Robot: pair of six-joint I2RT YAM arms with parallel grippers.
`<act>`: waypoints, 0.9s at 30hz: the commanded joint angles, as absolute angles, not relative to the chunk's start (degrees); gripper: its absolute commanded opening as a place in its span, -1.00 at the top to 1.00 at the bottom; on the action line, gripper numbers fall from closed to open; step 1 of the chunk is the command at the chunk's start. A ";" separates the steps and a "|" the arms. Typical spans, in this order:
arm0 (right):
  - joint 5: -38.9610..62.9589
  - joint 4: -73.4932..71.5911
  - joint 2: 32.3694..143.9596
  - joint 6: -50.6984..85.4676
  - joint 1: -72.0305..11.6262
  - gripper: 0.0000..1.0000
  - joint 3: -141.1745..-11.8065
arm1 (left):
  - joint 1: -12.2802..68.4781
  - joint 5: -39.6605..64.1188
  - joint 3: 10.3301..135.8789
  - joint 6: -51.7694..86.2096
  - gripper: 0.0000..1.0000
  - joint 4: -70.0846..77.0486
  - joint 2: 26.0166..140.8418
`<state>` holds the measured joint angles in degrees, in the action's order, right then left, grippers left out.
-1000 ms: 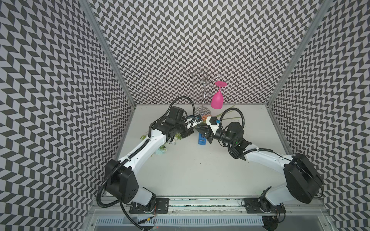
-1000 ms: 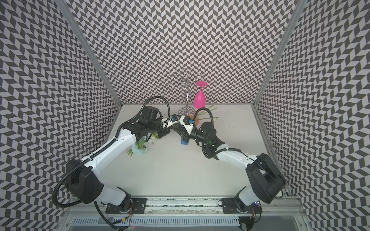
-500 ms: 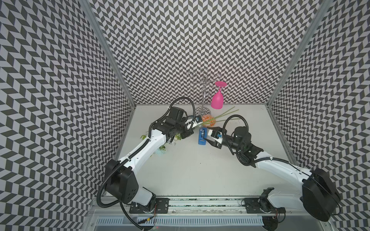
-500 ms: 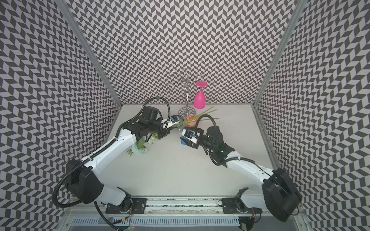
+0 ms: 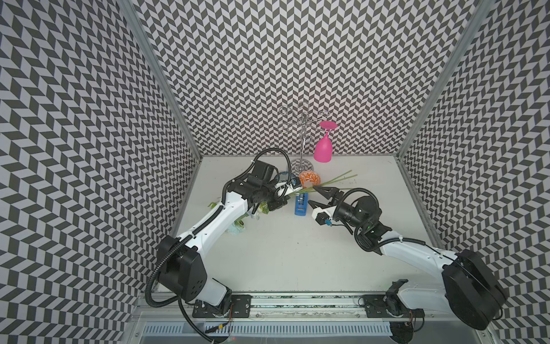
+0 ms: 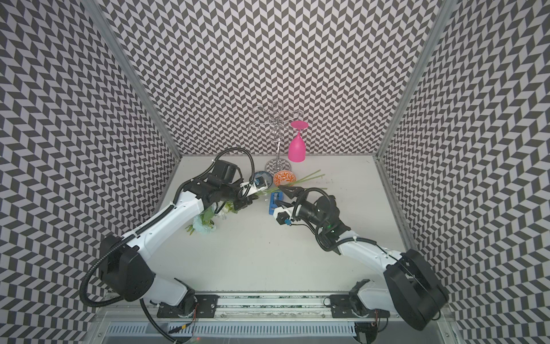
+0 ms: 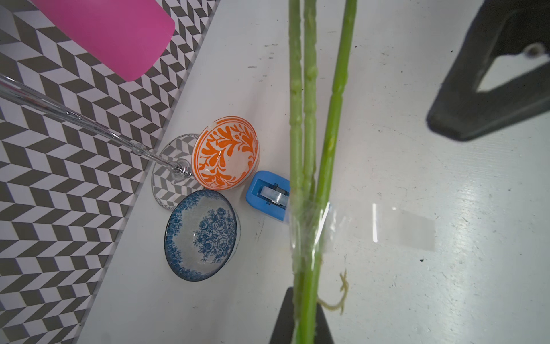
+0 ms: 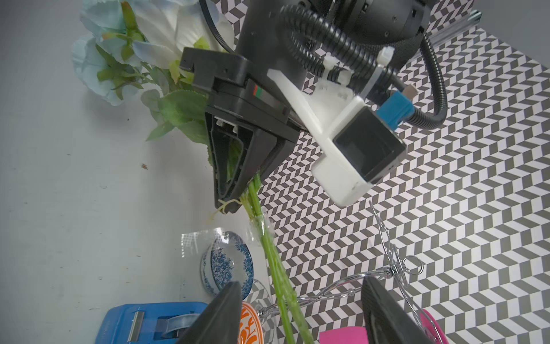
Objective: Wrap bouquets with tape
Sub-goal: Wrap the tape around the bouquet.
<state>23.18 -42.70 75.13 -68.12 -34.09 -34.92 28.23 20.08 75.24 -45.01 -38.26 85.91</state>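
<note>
Note right gripper point(image 5: 313, 195) just opened and backed off, now empty beside the tape dispenser point(image 5: 301, 204). Just beyond the dispenser, find bouquet stems point(image 7: 308, 134) clamped in left gripper point(image 8: 227, 202), tape strip point(image 7: 312, 222) stuck on, flap loose. Treat wrap as unfinished; press flap round next.

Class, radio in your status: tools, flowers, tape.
Left tool shut on green stems of pale blue-white artificial flower bunch. Right tool open, empty. Clear tape strip stuck on stems, flap loose.
</note>
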 commanded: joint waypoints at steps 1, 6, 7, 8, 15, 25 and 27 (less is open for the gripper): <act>22.05 -46.53 77.60 -73.02 -34.86 -0.29 -37.17 | 28.25 21.97 77.67 -46.49 1.00 -39.62 86.23; 24.42 -45.07 79.64 -72.58 -35.17 -0.25 -39.03 | 28.22 22.27 77.93 -46.49 1.00 -39.62 86.37; 24.76 -44.56 80.20 -72.58 -35.39 -0.25 -39.55 | 28.25 22.24 77.96 -46.49 1.00 -39.64 86.39; 24.76 -44.00 80.89 -72.81 -35.71 -0.24 -40.09 | 28.23 22.24 78.04 -46.51 1.00 -39.64 86.42; 24.72 -43.08 83.32 -69.81 -36.65 -0.07 -42.89 | 28.23 22.06 78.09 -46.49 1.00 -39.73 86.82; 23.60 -36.39 83.79 -66.67 -36.65 0.50 -46.87 | 28.23 21.97 77.65 -46.49 1.00 -39.46 86.80; 22.43 -36.15 84.52 -66.21 -36.65 0.52 -47.55 | 28.25 22.06 77.61 -46.49 1.00 -39.46 86.72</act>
<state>23.66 -36.07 83.40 -67.37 -36.38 -45.74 28.23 20.75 76.01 -45.41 -38.92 86.28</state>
